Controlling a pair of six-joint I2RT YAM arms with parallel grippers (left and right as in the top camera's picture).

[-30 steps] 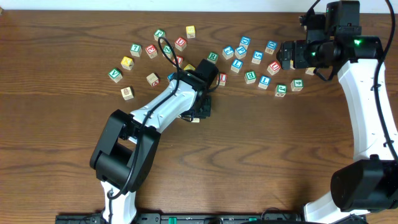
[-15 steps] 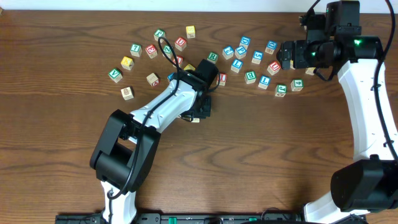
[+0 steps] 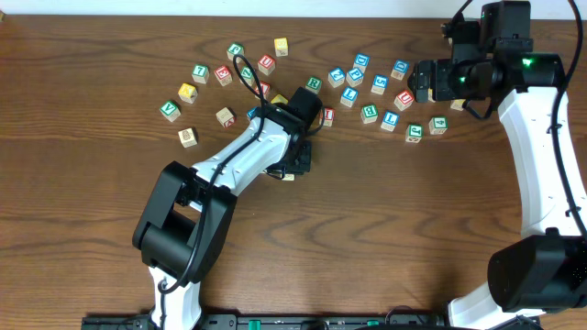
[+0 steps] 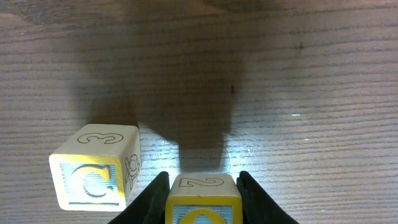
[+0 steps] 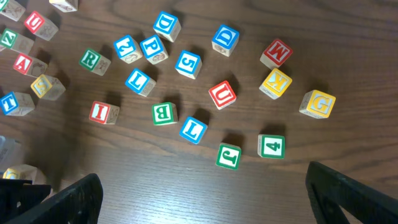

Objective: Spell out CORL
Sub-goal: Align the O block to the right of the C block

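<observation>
the left pincer (image 4: pixel 203 182) is part open around a yellow-faced cube (image 4: pixel 203 202) with a 2 on its top, low over the counter (image 4: pixel 311 93). just beside it, apart, sits the yellow c cube (image 4: pixel 96 168). the right pincer (image 3: pixel 424 81) stands wide apart above the scattered letter cubes (image 5: pixel 222 94), holding nothing.
</observation>
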